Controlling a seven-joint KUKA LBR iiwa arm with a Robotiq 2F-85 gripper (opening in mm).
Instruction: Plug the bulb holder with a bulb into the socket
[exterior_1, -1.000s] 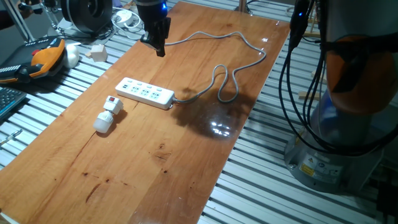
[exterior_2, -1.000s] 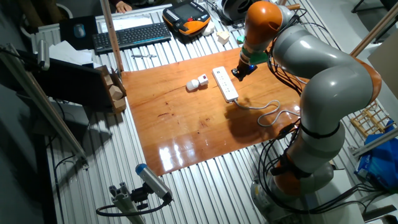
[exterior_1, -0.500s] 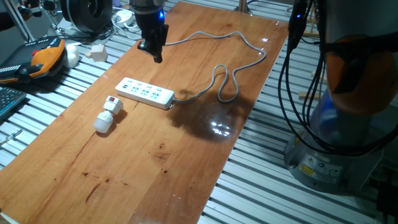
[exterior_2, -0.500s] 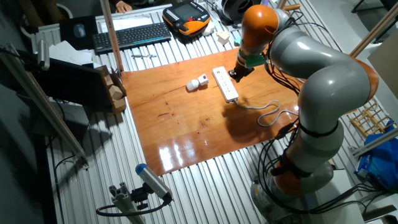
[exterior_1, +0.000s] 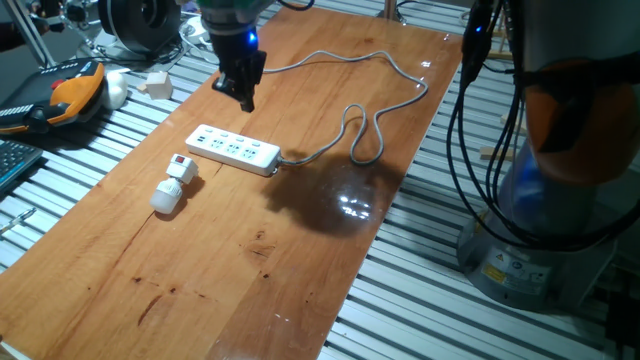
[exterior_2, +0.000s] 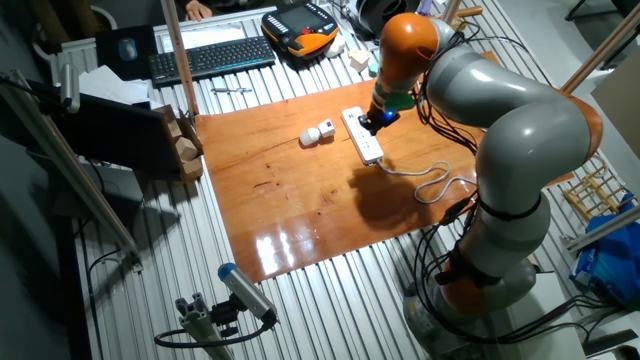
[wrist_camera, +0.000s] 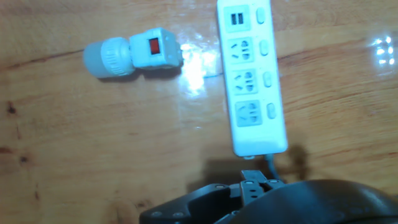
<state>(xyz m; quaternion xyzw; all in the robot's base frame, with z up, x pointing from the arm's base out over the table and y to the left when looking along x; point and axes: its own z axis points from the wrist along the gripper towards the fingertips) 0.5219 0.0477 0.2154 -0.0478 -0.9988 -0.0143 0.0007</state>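
Observation:
The bulb holder (exterior_1: 175, 183) lies on its side on the wooden table (exterior_1: 250, 270), bulb end toward the near edge and red switch facing up; it also shows in the other fixed view (exterior_2: 318, 133) and the hand view (wrist_camera: 134, 55). The socket (exterior_1: 235, 149) (exterior_2: 362, 135) (wrist_camera: 252, 81), a white power strip, lies just right of it with its grey cord (exterior_1: 370, 100) looping away. My gripper (exterior_1: 245, 95) (exterior_2: 368, 125) hangs above the table near the strip's cord end and holds nothing. Its fingers read as one dark tip, and the hand view shows the dark hand body (wrist_camera: 261, 202) only at the bottom edge.
A white cube block (exterior_1: 158, 85) and an orange teach pendant (exterior_1: 75, 90) lie on the slatted bench left of the table. A keyboard (exterior_2: 210, 57) sits in front of them. The robot's base and cables (exterior_1: 550, 200) stand off the table's right side.
The gripper has moved left and slightly down toward the power strip over the last second. The bulb holder and the strip have not moved.

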